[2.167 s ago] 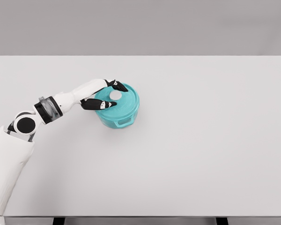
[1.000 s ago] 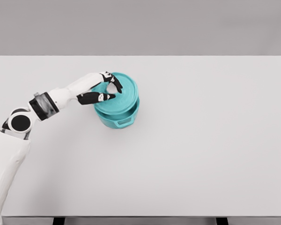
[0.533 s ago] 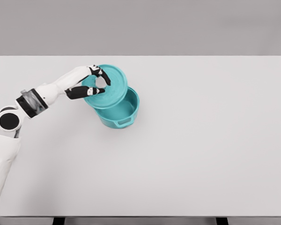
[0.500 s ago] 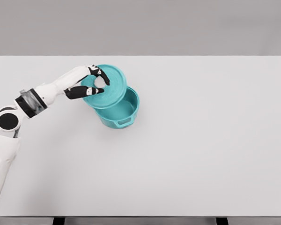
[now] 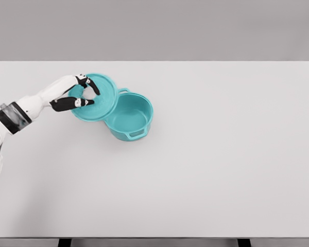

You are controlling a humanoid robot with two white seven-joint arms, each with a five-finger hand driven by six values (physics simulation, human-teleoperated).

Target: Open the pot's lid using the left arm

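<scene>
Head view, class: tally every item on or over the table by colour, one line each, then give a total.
Teal: 2, the pot and the lid gripped by the left hand
White: 1, the table
Total: 3

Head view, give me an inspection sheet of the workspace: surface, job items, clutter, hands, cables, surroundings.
Surface: white table, flat, in full view.
Job's things: teal pot upright and open, inside looks empty; teal lid off the pot, held to its left, overlapping the rim in the picture.
Clutter: nothing seen.
Hands: left hand with fingers closed around the lid's knob; right hand not in view.
Cables: nothing seen.
Surroundings: plain grey backdrop; dark table legs at the bottom edge.
</scene>
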